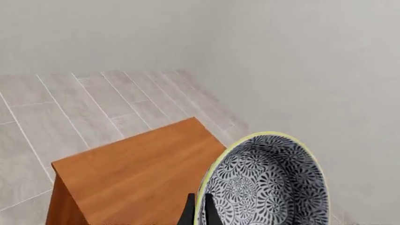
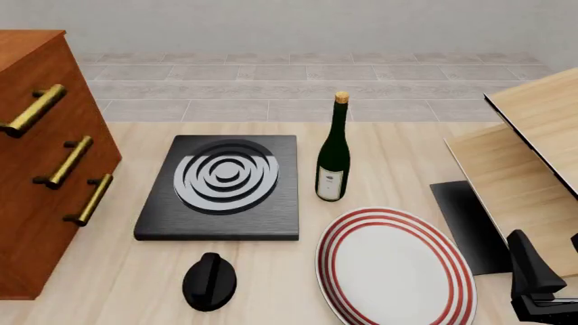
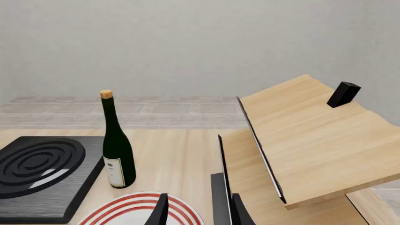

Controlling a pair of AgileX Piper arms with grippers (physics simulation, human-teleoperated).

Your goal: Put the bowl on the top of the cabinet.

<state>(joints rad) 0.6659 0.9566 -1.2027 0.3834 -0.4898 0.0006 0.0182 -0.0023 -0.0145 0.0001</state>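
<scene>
Left wrist view: left tool (image 1: 198, 211) has its two dark fingertips pinched on the pale rim of the bowl (image 1: 265, 180), which is tilted so the patterned inside faces the camera. Bowl is held in the air above the flat top of the cabinet (image 1: 140, 171), over that top's edge nearest the wall; contact with the wood cannot be told. Front view: cabinet stands at the left edge of the tabletop (image 2: 397, 159), three brass handles on its front; neither bowl nor left tool appears here. Right tool (image 3: 198, 211) sits low near the right front corner of the tabletop, fingers spread apart with nothing between them, to the right of the plate (image 2: 394, 267). Wine bottle (image 2: 334, 152) upright near tabletop centre, beside the black burner plate (image 2: 221, 186). Black knob (image 2: 210, 281) near the front edge. Pale wood structure (image 2: 532, 145) at the right edge.
</scene>
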